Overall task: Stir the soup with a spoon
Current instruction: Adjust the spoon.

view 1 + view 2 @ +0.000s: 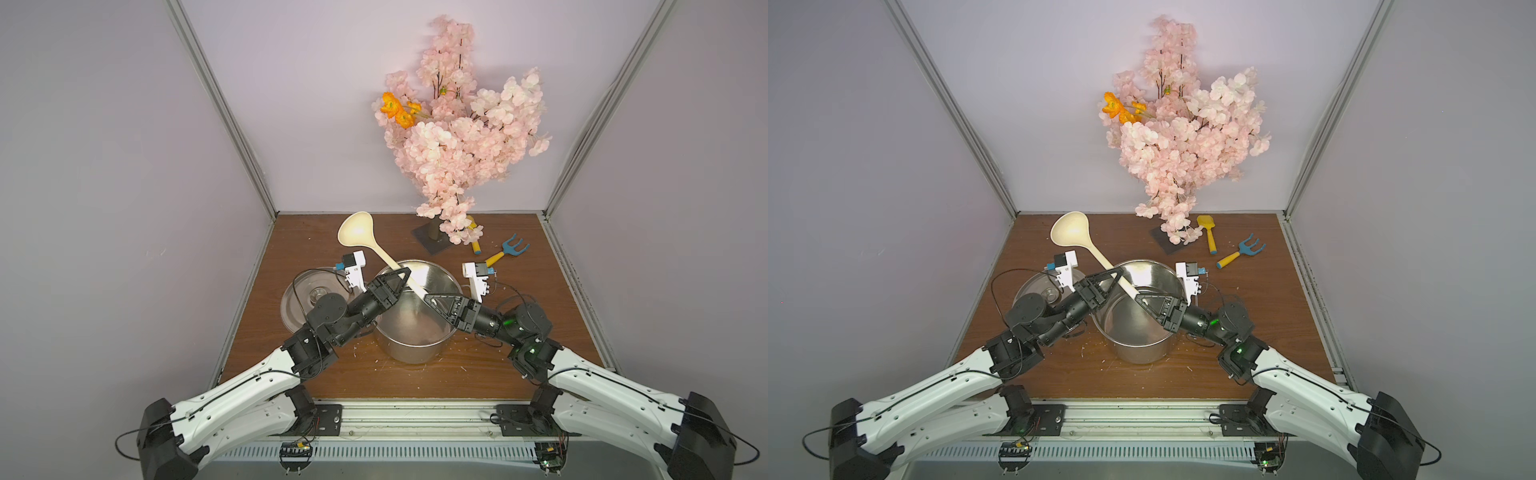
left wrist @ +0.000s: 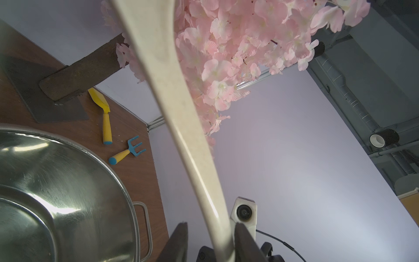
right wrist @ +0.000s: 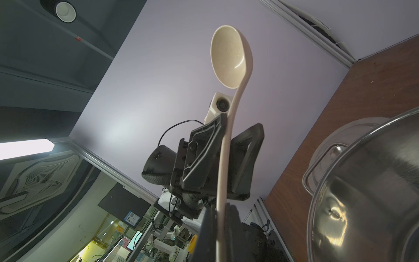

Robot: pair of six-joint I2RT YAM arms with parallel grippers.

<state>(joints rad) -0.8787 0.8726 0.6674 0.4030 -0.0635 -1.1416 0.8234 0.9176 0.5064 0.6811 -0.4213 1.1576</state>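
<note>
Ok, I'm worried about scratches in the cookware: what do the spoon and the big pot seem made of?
The spoon: probably plastic, possibly a fibre blend; cream, faintly speckled, smooth, with a soft glossy streak along the handle. The pot: looks like stainless steel; silvery, brushed interior with bright mirror-like reflections. A spoon like that would likely be gentle on it.

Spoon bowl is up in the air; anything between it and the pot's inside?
The pot is open, lid on the table beside it. Only the left gripper, jaws open astride the spoon handle above the rim, is in the way.
</note>
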